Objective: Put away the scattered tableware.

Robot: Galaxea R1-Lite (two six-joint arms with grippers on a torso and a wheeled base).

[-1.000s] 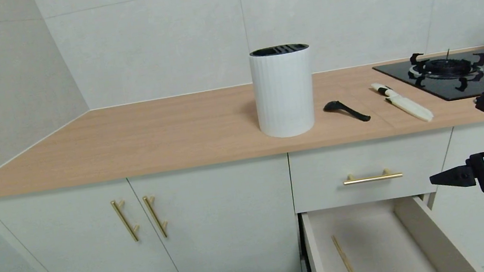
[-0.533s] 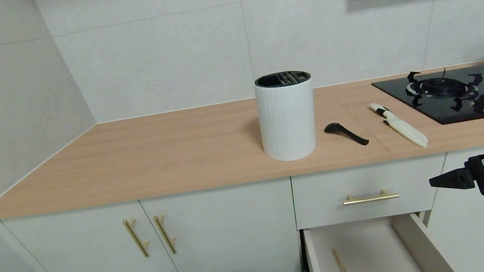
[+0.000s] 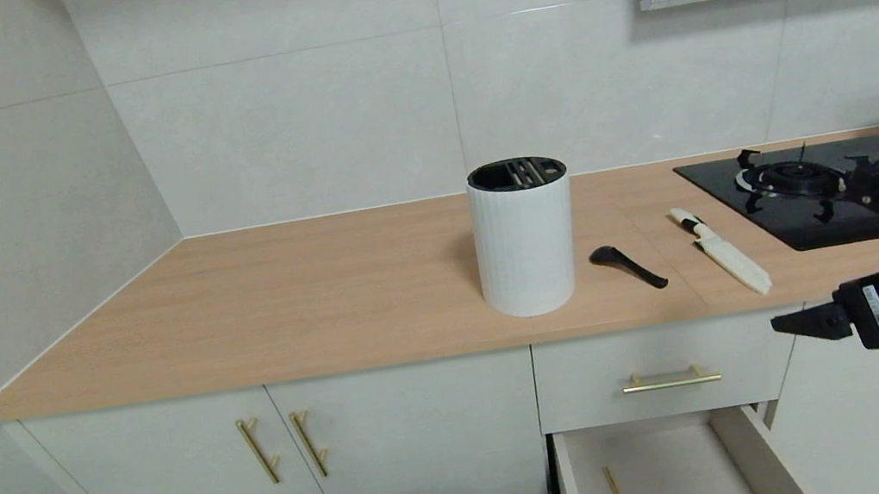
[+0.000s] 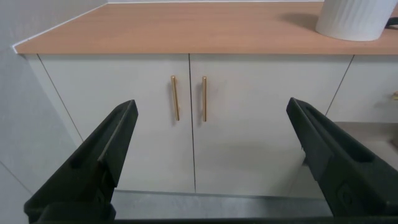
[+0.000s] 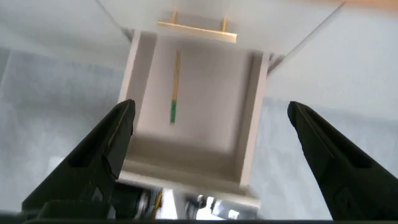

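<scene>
While one spoon and one knife lie loose, the work stands between pickups, by my reading.
Tabletop (image 3: 283, 305), one: wooden, across mid-frame of the head view.
Holder (image 3: 527, 247), one: white, ribbed, upright at centre.
Spoon (image 3: 627, 265), one: black, just right of the holder, not touching it.
Knife (image 3: 721, 250), one: pale, right of the spoon, near the stove (image 3: 788, 186).
Drawer (image 3: 754, 457), one open: lower right, below a shut drawer (image 3: 666, 361). Chopsticks (image 5: 175, 87) inside, one stick or a pair together, cannot tell.
Left pincer (image 4: 210, 107), one: wide, empty, facing two cupboard doors (image 4: 186, 143).
Right pincer (image 5: 210, 109), one: wide, empty, above the open drawer.
Next move, judged: right arm rises to the tabletop, lines up across the spoon's handle, closes narrow.
</scene>
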